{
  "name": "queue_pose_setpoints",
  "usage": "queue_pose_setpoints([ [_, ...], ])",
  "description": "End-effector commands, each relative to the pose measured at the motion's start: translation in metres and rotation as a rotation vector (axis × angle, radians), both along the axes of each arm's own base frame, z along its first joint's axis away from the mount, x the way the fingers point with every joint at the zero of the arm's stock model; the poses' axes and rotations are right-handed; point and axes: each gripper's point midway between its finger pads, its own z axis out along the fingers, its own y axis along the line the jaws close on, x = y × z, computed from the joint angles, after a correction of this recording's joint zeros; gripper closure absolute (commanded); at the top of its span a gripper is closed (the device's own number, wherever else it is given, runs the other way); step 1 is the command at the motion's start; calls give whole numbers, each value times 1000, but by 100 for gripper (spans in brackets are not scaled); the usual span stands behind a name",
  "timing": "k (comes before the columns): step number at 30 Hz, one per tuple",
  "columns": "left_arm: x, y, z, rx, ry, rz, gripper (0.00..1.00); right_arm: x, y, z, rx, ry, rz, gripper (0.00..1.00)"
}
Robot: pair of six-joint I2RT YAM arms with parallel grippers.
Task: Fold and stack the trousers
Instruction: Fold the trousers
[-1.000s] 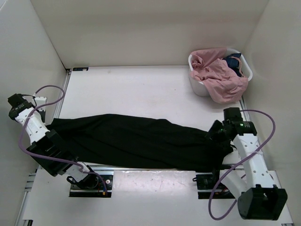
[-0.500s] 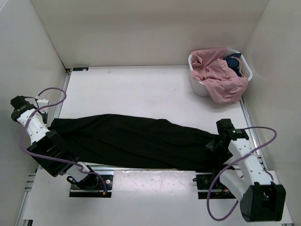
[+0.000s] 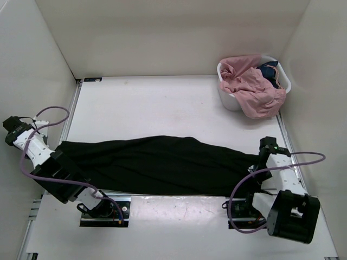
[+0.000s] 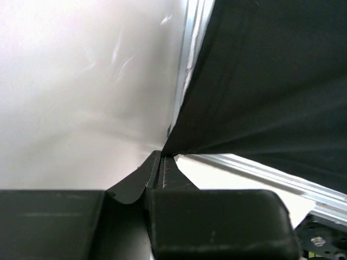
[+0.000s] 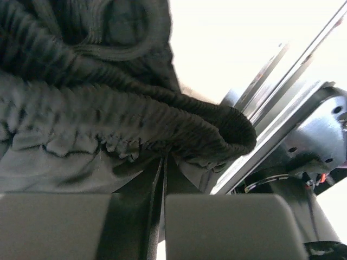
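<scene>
2 grippers were clenched on the black trousers [image 3: 157, 165], which were stretched lengthwise across the near part of the table [image 3: 162, 103]. The left gripper [image 4: 162, 158] was closed on a corner at the left end, the right gripper [image 5: 164, 162] on the elastic waistband [image 5: 108, 119]. A pink garment [image 3: 249, 86] was heaped in the white basket [image 3: 230, 101], far right.

trousers [image 3: 157, 165]: cut off by top and right edges in the left wrist view
left tool [image 4: 162, 162]: from above, lost against the black cloth
right tool [image 5: 164, 165]: tips buried in gathered cloth
dark blue garment [image 3: 269, 70]: mostly under the pink garment [image 3: 252, 86]
</scene>
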Motion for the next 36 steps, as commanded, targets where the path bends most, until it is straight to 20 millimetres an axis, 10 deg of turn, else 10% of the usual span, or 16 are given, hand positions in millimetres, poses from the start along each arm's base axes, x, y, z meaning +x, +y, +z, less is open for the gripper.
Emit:
queue_pose_setpoints([
  [1, -13, 15, 8, 48, 35, 4, 86, 14, -22, 23, -62, -102, -20, 100],
  [11, -11, 35, 30, 119, 59, 15, 86, 25, -38, 65, -86, -160, -5, 100],
  [26, -97, -18, -84, -87, 402, 3, 86, 5, -43, 44, -52, -61, 11, 100],
  [36, -98, -10, -92, -84, 400, 44, 86, 5, -52, 44, -76, -48, -26, 100],
])
